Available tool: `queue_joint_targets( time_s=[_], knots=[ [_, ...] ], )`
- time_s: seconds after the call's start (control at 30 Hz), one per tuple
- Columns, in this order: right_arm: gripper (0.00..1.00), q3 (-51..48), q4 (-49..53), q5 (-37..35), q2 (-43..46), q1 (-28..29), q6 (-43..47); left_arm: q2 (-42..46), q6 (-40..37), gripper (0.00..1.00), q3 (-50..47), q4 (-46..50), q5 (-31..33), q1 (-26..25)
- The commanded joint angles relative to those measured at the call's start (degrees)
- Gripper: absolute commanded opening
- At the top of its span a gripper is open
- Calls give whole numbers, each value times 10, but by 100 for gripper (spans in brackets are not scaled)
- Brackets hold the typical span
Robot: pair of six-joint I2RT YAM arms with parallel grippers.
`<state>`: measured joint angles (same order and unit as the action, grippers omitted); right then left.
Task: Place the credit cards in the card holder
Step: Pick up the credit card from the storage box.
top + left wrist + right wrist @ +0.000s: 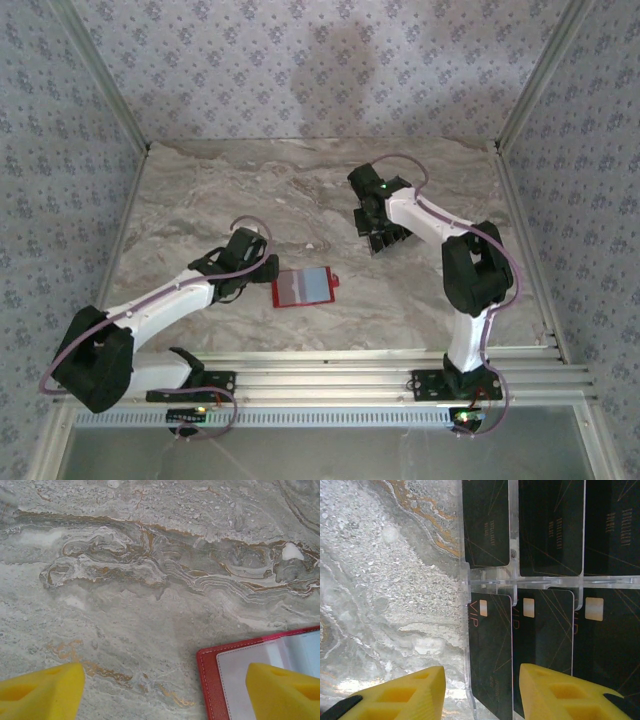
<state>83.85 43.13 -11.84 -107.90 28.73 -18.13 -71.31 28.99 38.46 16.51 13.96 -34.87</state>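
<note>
The card holder [303,287] lies open on the marble table, red-edged with greyish clear pockets; its stitched corner [260,675] shows in the left wrist view. My left gripper [262,270] [162,695] is open just left of it, with its right yellow finger [282,692] over the holder's far-left corner. Several black credit cards [492,655] with pale chips stand in a row. My right gripper [385,240] [481,680] is closing, and its yellow fingers [402,697] straddle the leftmost card without visibly touching it.
A clear acrylic rack [490,577] holds the cards in two rows. Patterned walls and metal rails [520,170] enclose the table on three sides. Bare marble [250,190] stretches behind and left of the holder.
</note>
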Motion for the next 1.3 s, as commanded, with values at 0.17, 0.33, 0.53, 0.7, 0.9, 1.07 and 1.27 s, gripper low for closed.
queue_joint_targets(
  time_s=[0.17, 0.33, 0.53, 0.7, 0.9, 1.07, 1.27],
  knots=[
    [44, -18, -3, -15, -27, -5, 6, -7, -1, 84, 5, -7, -5, 2],
    [42, -22, -7, -13, -30, -3, 4, -8, -1, 84, 5, -8, -6, 2],
    [38, -25, -9, -6, -25, -1, 1, -8, 0, 84, 5, -8, -6, 2],
    [32, -22, -9, 2, -22, -1, 1, -8, 0, 84, 4, -10, -8, 2],
    [30, -20, -10, 3, -21, -3, 0, -10, 1, 84, 2, -11, -9, 2],
    [28, -21, -10, 5, -17, -4, 0, -10, 1, 84, 2, -12, -10, 2],
    [28, -20, -9, 7, -14, -9, 0, -13, 3, 84, 2, -15, -14, 2]
  ],
)
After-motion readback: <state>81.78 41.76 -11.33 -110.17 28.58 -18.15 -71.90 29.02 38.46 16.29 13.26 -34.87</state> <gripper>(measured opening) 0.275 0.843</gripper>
